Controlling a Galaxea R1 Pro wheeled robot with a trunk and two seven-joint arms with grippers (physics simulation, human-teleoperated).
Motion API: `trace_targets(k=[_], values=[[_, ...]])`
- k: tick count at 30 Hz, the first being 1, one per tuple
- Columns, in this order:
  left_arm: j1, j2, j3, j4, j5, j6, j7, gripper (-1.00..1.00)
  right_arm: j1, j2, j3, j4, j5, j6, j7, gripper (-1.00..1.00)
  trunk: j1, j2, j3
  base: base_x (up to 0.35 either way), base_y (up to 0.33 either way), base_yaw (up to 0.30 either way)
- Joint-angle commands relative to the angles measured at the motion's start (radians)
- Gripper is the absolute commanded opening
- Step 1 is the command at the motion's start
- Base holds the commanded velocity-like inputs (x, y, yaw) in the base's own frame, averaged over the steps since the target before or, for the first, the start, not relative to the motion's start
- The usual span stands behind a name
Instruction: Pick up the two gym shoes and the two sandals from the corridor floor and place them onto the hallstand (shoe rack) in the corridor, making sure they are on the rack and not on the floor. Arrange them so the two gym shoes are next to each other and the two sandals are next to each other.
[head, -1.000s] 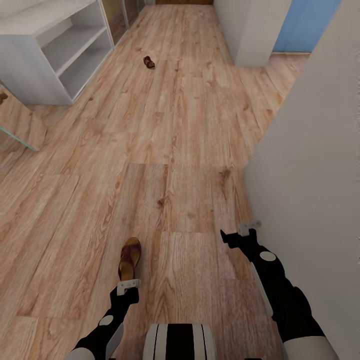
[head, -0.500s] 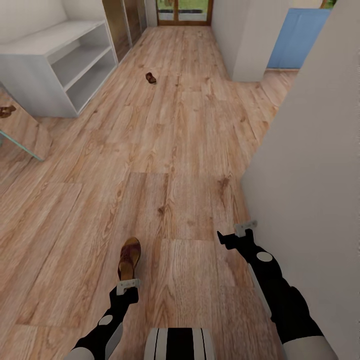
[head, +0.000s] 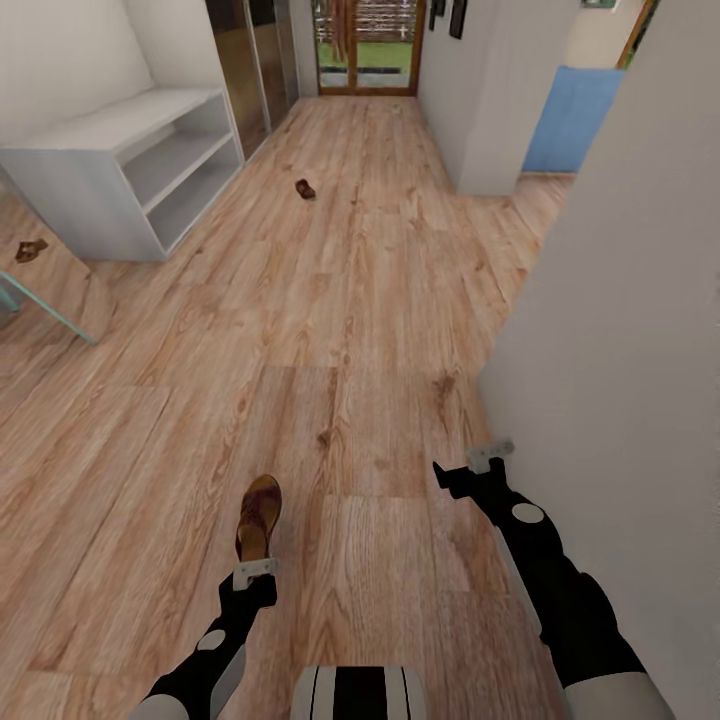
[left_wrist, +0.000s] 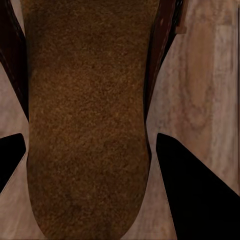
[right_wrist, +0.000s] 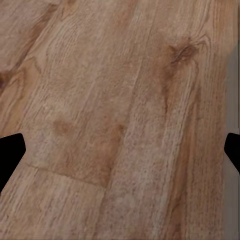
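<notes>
My left gripper is shut on a brown sandal, held low over the corridor floor. In the left wrist view the sandal's tan footbed lies between the two dark fingers. The other sandal lies on the planks far ahead. To its left stands the pale grey-white hallstand with two open shelves. My right gripper hangs open over bare floor beside the wall. The gym shoes are out of view.
A white wall runs close along my right arm. A leaning mirror panel at the left shows a small brown shape. A white pillar and a blue panel stand ahead on the right, with a glazed door at the corridor's end.
The whole view has tilted up, so the floor, hallstand and far sandal sit lower in the picture. Both arms keep their pose, and the held sandal stays at the left gripper.
</notes>
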Motion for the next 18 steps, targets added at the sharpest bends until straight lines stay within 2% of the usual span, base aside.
trace_targets(k=[1, 18], values=[[0.000, -0.001, 0.006, 0.001, -0.009, -0.003, 0.000, -1.00, 0.000, -0.001, 0.001, -0.002, 0.011, 0.005, 0.006, 1.00, -0.001, 0.000, 0.005, 0.000, 0.000, 0.000], [0.000, 0.000, 0.006, 0.001, -0.009, -0.003, 0.003, -1.00, 0.000, 0.000, 0.001, 0.000, 0.011, 0.005, 0.006, 1.00, -0.008, 0.004, 0.097, 0.000, 0.000, 0.000]])
